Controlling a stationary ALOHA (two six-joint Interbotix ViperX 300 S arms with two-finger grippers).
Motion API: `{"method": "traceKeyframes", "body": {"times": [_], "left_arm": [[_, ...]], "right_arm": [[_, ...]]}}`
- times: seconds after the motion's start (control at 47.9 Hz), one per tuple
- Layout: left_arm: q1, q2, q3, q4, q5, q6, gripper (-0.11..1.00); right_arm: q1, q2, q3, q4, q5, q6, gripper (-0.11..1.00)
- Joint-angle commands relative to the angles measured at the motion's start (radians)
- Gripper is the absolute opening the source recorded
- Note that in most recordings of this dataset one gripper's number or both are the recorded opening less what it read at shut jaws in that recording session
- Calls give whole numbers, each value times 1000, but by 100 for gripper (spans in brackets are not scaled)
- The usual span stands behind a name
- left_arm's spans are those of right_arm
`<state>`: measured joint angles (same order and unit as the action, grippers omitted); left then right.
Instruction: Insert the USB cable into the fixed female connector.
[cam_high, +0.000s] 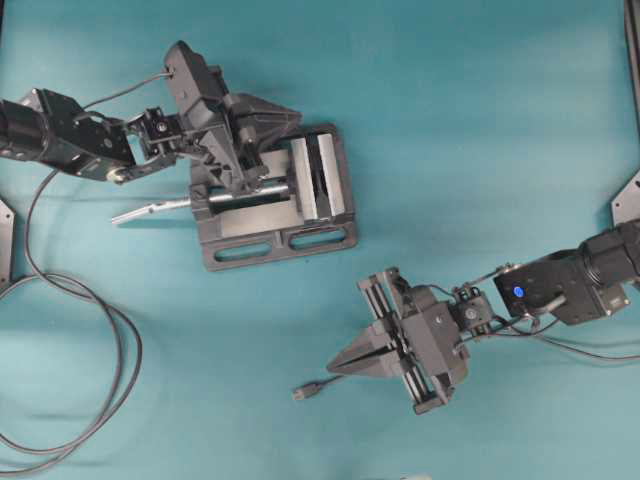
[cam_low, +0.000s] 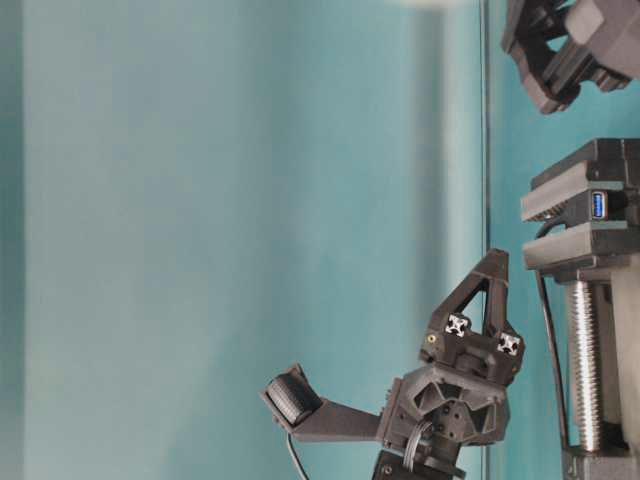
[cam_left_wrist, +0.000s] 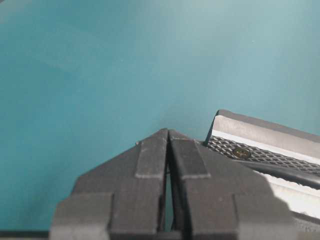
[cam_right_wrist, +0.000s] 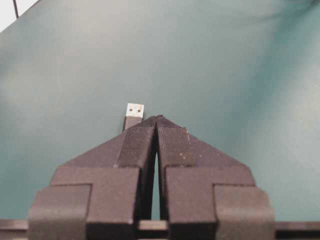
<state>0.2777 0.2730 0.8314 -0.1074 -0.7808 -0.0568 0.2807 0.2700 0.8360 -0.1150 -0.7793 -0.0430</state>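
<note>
Pressed together and empty, the black fingers of the left gripper hung over the grey metal vise at the left of the teal bench. Clamped in that vise, the fixed female connector showed its blue-tongued socket in the table-level view; from overhead it was a dark strip between the jaws. A long dark looping cable trailed off toward the near left edge.

Farther right and nearer, the USB cable lay loose on the bench, its small grey rectangular plug pointing left with its long axis roughly along the bench's width. Just right of it, the right gripper had its black fingers shut tight, holding nothing. In the right wrist view the plug's silver tip poked out just beyond and slightly left of the fingertips, nearly in line with them.

By my reading, the right arm was plainly the nearer one to the plug; it would need to spread its fingers and drop onto the plug before carrying it left and far toward the vise.
</note>
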Motion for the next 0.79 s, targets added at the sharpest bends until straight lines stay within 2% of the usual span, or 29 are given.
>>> {"method": "traceKeyframes", "body": {"times": [0.0,0.209,0.396,0.542,0.647,0.772], "left_arm": [[-5,-26,-12,26,15,17,1],[-23,-146,40,28,87,5,1],[-75,-314,135,28,120,9,1],[-144,-408,189,31,176,11,2],[-199,-454,190,31,232,14,16],[-267,-508,172,29,353,6,52]], "right_arm": [[2,-8,-21,6,-8,2,-1],[6,-8,-51,6,46,5,0],[25,-8,-97,6,137,8,0],[26,-8,-101,8,146,12,0],[26,-6,-104,6,138,26,0],[26,-2,-106,8,138,49,0]]}}
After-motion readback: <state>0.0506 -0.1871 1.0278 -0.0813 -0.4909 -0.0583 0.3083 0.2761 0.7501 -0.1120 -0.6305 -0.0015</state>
